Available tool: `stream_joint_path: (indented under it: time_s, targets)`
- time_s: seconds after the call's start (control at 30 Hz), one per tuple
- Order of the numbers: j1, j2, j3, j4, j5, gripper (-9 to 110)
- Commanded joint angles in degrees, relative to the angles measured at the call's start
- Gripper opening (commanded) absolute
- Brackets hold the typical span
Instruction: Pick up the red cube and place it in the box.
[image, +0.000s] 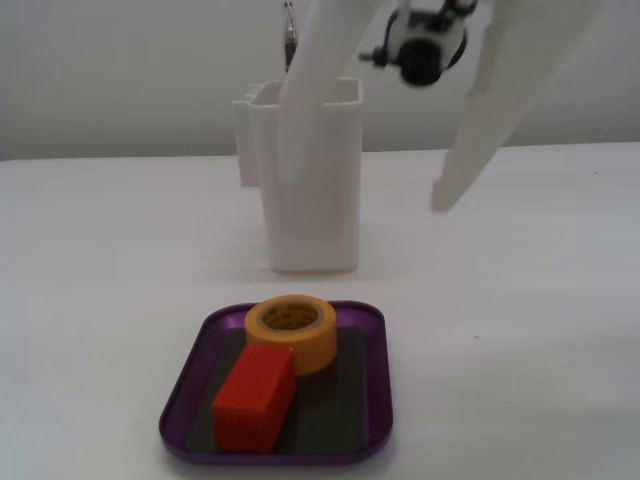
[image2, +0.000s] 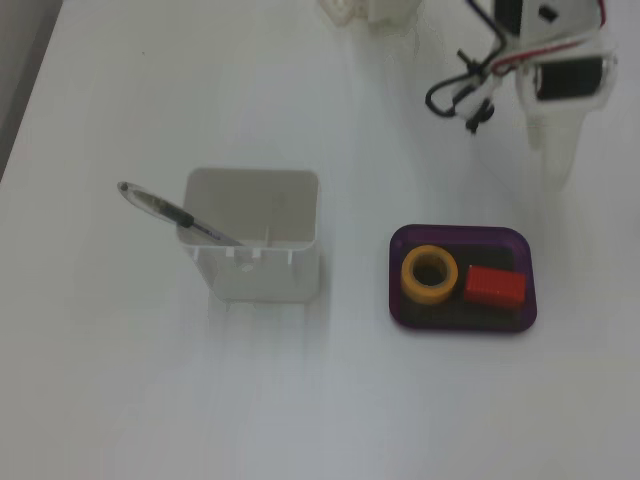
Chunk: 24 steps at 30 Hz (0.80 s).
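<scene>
The red cube (image: 256, 399) lies inside the box (image: 198, 352), a shallow purple tray, next to a yellow-orange tape roll (image: 292, 331). In the other fixed view the cube (image2: 494, 285) sits in the right half of the tray (image2: 460, 235), with the roll (image2: 430, 274) on its left. My white gripper (image: 365, 190) hangs above and behind the tray, its two fingers partly open and holding nothing. From above, the gripper (image2: 553, 145) is beyond the tray's far right corner, clear of it.
A tall white plastic container (image: 310, 190) stands behind the tray, left of it from above (image2: 255, 245), with a pen (image2: 170, 212) leaning out. Cables (image2: 465, 90) hang off the arm. The table is white.
</scene>
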<state>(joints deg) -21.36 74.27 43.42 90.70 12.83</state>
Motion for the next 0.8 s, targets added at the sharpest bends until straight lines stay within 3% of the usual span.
stream_joint_path:
  time_s: [0.0,0.23,0.63,0.77]
  targets:
    - [0.18,12.48,-2.02,3.69,-0.53,21]
    - [3.43,29.79,6.59,5.89,-0.53,21]
    - [11.60,66.36,52.21,2.55,-0.88,21]
    - [11.60,78.93,68.82,-1.14,-5.10,21]
